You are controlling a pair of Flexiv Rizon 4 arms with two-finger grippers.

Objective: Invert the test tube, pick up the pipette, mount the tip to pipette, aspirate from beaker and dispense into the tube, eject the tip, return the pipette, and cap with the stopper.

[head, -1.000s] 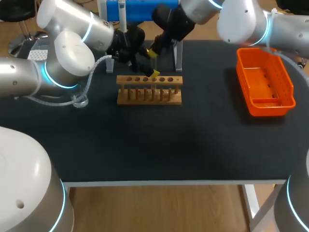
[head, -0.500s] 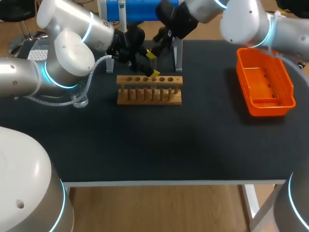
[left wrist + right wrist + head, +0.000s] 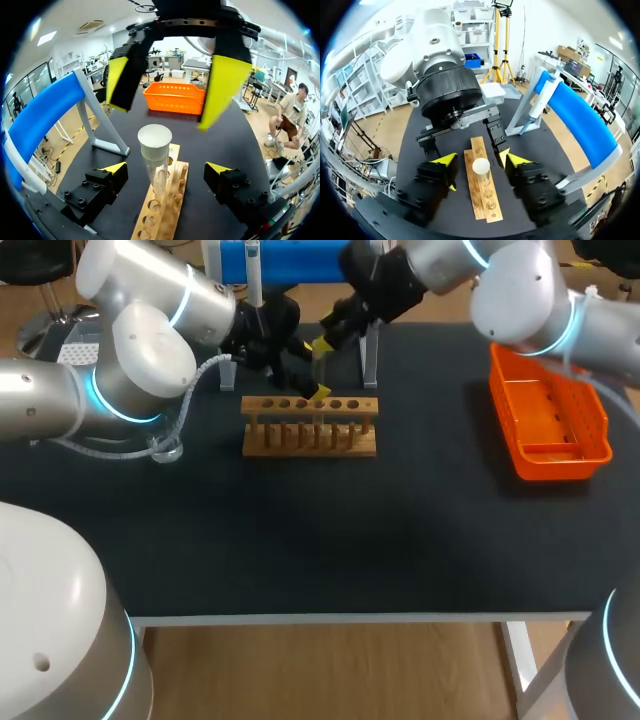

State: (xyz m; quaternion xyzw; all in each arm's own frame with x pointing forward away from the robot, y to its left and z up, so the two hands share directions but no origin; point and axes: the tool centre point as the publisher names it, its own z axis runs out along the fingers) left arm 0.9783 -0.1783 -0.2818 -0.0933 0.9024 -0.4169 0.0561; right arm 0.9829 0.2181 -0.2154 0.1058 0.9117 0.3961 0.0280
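**Finding 1, hazard.** Two pairs of fingers are crowding one glass tube. The left gripper [image 3: 167, 170] is standing wide open and holding nothing. Its fingers [image 3: 116, 169] are flanking the test tube [image 3: 156, 160] near its upper end, well above the wooden rack [image 3: 310, 450]. The right gripper [image 3: 481, 160] is likewise spread and gripping nothing, its tips bracketing the tube's white rounded top.

- In my judgement the chief risk is the grippers fouling each other. If one is closing or lifting while the other is sitting alongside, the yellow tips could be clashing. That could leave the tube knocked askew in its hole, levered against the rack, or cracked.
- Second, the tube is sitting off centre in the left gripper, so a one-sided first contact may be tilting it before a grip is forming.
- Third, turning it over close to the rack's pegs may be clipping them.

**Finding 2, position.** The tube is standing upright in the rack, between both pairs of fingers and touching none that I can make out. It is sitting nearer one left finger than the other.

**Finding 3, surroundings.** Directions are from the rack in the head view, taking the table's far edge as 12 o'clock.

- The blue stand [image 3: 290, 260] carrying the pipette [image 3: 253, 280] is sitting at about 12 o'clock.
- The orange basket [image 3: 560, 468] is lying at 3 o'clock.
- A small clear beaker [image 3: 165, 450] is standing at 9 o'clock.
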